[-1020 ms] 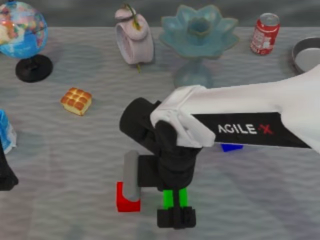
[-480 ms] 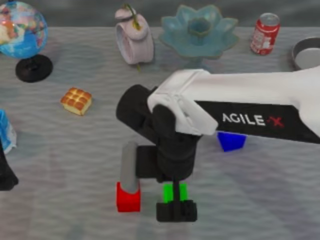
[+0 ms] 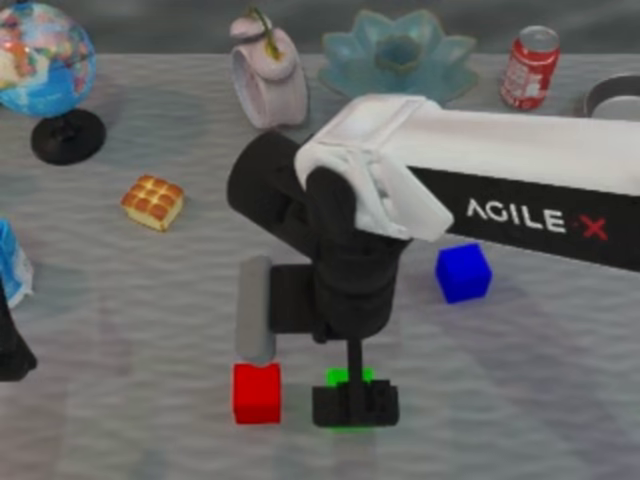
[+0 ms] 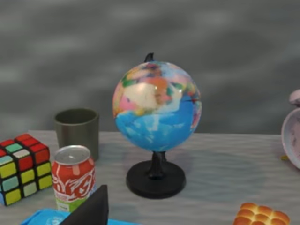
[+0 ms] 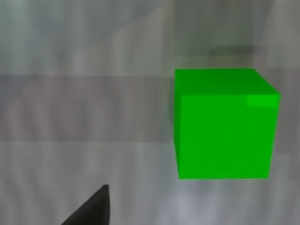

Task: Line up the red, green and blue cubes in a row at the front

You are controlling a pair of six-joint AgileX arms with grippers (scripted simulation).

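Red cube (image 3: 257, 392) sits at the front of the table, left of centre. Green cube (image 3: 349, 378) just beside it on the right, small gap between, mostly covered in the top view by the right gripper (image 3: 355, 405), which hangs directly over it. Only slivers of green show above and below the black fingers.

Right wrist view: green cube (image 5: 224, 124) rests flat on the table surface, upright, nothing clamped on its faces. One dark fingertip (image 5: 91, 208) shows at the frame edge, well clear of the cube. Reads as released, the jaws spread apart and holding nothing.

Blue cube (image 3: 463, 272) lies farther back, to the right of the pair and apart from them, fully in view just in front of the forearm of the right arm. Not in the row yet.

Left arm parked at the table's far left edge; only a dark bit of it shows in the top view. Whether the left gripper (image 4: 91, 211) is wide or narrow I cannot tell (a single black tip in its own wrist view, facing the globe (image 4: 156, 106) and a soda can (image 4: 72, 180)).

Progress, by judgement: two of three done. Red and green look roughly level with each other along the front. Left to do: fetch blue and set it to the right of green at about the same spacing and depth.

Clutter along the back (clock, lotus dish, bread-like block (image 3: 153, 202)) lies well away from the row
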